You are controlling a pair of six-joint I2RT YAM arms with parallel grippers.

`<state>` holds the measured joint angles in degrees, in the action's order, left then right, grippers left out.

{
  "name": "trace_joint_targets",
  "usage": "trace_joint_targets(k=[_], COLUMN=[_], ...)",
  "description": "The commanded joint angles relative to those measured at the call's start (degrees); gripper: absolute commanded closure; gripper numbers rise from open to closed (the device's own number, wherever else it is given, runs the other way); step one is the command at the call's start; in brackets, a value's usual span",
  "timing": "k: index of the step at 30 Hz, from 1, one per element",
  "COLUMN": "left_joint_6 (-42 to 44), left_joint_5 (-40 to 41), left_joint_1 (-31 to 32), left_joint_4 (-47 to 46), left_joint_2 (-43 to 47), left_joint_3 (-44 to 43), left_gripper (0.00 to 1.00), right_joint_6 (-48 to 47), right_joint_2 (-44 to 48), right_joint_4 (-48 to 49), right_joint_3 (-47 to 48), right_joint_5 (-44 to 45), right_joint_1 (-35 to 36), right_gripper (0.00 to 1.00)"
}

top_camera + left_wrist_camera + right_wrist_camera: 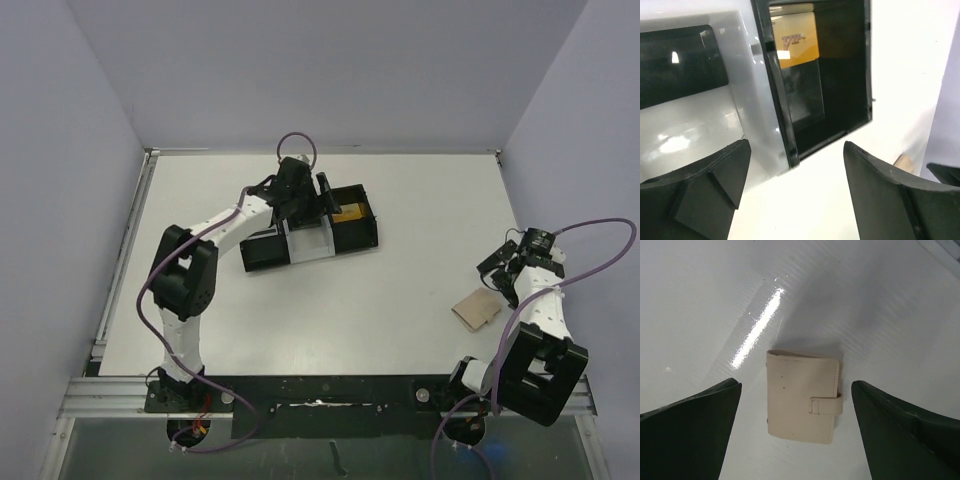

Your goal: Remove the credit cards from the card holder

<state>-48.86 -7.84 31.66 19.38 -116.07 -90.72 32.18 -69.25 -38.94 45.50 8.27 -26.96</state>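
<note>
My left fingers (pixel 796 150) hang spread and empty over the tray (pixel 782 115), where an orange card (pixel 796 42) lies in its 3 o'clock compartment. My right fingers (pixel 796 385) gape, empty, above the card holder (pixel 802 400), closed, at 4 o'clock on the surface (pixel 400 300). Whether more cards sit inside I cannot tell.

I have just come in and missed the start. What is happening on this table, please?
Two robot arms work at a white table. The left gripper hangs open over a black-and-white tray and holds nothing. An orange card lies in the tray's black end compartment. The right gripper is open above the tan card holder, which lies flat on the table with its strap closed, not gripped.
</note>
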Motion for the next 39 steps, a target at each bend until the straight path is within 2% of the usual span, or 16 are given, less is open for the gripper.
trace_joint_targets(k=[1,3,8,10,11,13,16,20,25,28,33,39], left_joint_6=[5.5,6.7,8.6,8.4,8.4,8.3,8.3,7.7,7.6,7.0,6.1,6.9], left_joint_5=[0.5,1.1,1.7,1.8,2.2,2.9,4.3,4.1,2.2,1.3,0.0,-1.7], left_joint_1=[-0.2,-0.5,-2.3,-3.0,-3.6,-4.2,-4.8,-6.0,-6.2,-6.3,-6.3,-6.3], left_joint_4=[-6.8,-8.4,-12.4,-14.9,-15.7,-16.2,-16.6,-16.8,-15.6,-15.1,-15.7,-15.5], left_joint_2=[12.6,16.7,27.7,32.3,34.2,37.7,42.4,48.1,53.1,55.5,58.6,59.6], left_joint_3=[4.9,8.9,20.3,25.6,28.0,31.8,36.6,41.6,45.8,48.3,52.1,52.8], left_gripper=[0.25,0.25,0.24,0.24,0.24,0.24,0.24,0.24,0.24,0.24,0.24,0.24], right_joint_6=[-1.0,0.2,2.2,1.2,0.0,-1.3,0.2,4.5,6.5,5.2,2.7,5.4], right_joint_2=[-1.0,-2.5,-6.3,-7.2,-7.5,-8.4,-7.8,-12.3,-17.8,-18.7,-13.3,-0.6], right_joint_4=[9.3,9.6,8.7,10.6,12.8,14.7,16.9,18.5,15.7,13.9,14.5,15.3], right_joint_3=[-1.5,-0.9,-2.4,-4.7,-6.1,-8.4,-9.9,-9.3,-4.4,-0.9,3.3,0.4], right_joint_5=[-4.8,-5.0,4.3,0.3,-4.0,-12.9,-14.4,-14.2,-5.9,-2.5,-1.0,3.0], right_joint_1=[-0.2,-0.1,0.0,0.2,0.4,2.7,12.4,24.8,46.0,55.3,62.5,61.8], right_gripper=[0.02,0.02,0.02,0.02,0.0,0.04,0.05,0.08,0.11,0.12,0.08,0.02])
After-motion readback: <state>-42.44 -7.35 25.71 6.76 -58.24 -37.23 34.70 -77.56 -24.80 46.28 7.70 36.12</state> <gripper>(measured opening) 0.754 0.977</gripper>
